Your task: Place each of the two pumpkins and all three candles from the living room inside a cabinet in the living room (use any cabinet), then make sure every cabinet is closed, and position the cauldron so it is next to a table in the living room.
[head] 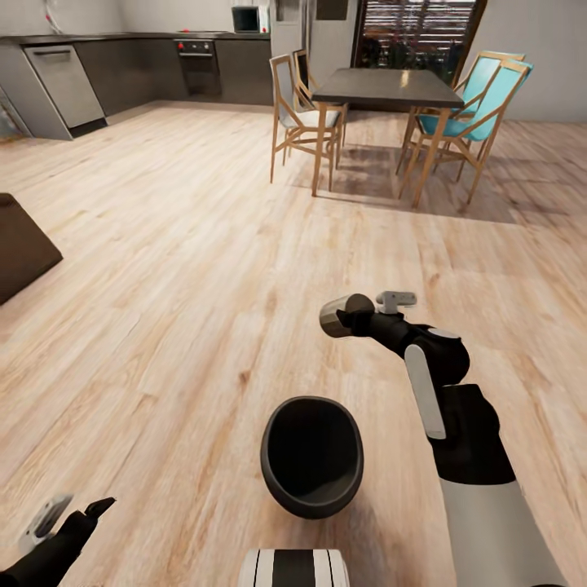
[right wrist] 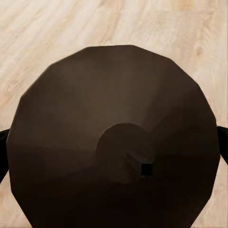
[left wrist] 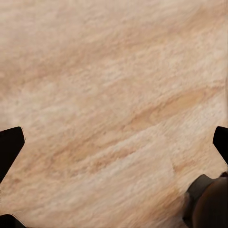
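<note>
The cauldron (head: 312, 456), a black round pot with its mouth facing up, sits on the wood floor just in front of my base. In the right wrist view a candle's (right wrist: 114, 118) dark faceted end shows, held in my right gripper (right wrist: 114, 149). That gripper's fingertips (right wrist: 3, 152) show far apart at both edges, closed on the wide candle. My right arm (head: 424, 359) reaches forward to the right of the pot. My left gripper (head: 69, 515) is low at the near left, and in the left wrist view the gripper (left wrist: 114, 142) is open over bare floor. Pumpkins and the other candles are out of view.
A dark dining table (head: 387, 86) with wooden chairs (head: 297, 114) and teal chairs (head: 481, 106) stands ahead. Grey kitchen units (head: 122, 65) line the back wall. A dark-brown furniture corner (head: 20, 244) juts in at the left edge; I cannot tell if it is the cabinet.
</note>
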